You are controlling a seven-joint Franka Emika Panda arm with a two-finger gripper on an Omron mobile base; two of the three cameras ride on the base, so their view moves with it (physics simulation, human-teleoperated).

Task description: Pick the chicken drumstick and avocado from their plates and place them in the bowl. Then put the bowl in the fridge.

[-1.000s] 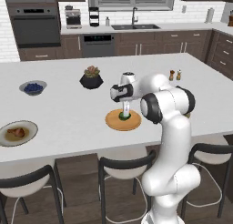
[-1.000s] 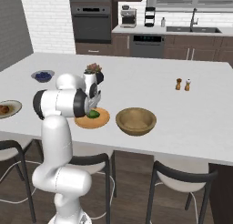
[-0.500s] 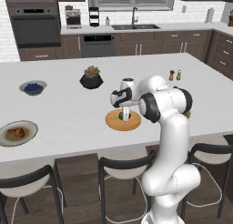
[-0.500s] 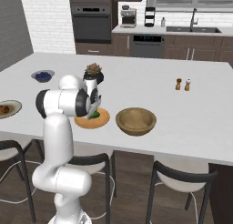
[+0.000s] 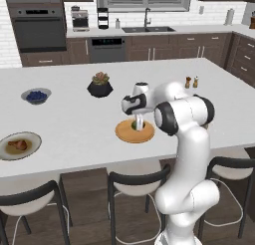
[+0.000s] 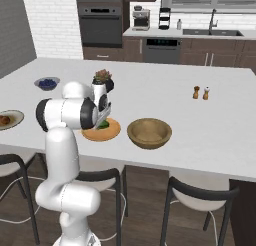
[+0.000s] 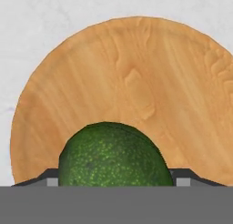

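The dark green avocado (image 7: pixel 111 157) is in my gripper, just lifting off the round tan wooden plate (image 7: pixel 136 73), near the counter's front edge (image 5: pixel 124 134). My gripper (image 5: pixel 138 124) points straight down onto that plate and is closed on the avocado, one fingertip on each side. Just right of the wooden plate (image 6: pixel 90 135) stands the deep brown wooden bowl (image 6: pixel 149 132), with nothing in it. Far to the left, the reddish-brown chicken drumstick (image 5: pixel 19 145) rests on the pale-rimmed dish (image 5: pixel 31 138). The fridge is out of view.
A black plant pot (image 5: pixel 100 85) stands behind the wooden plate, and a small grey bowl of blueberries (image 5: pixel 36 95) sits further left. Two shakers (image 6: pixel 201 93) stand right of the bowl. Dark stools (image 5: pixel 134 182) line the counter's front.
The gripper has come down over the wooden plate, closed on the avocado and begun to lift it. Nothing else has moved.
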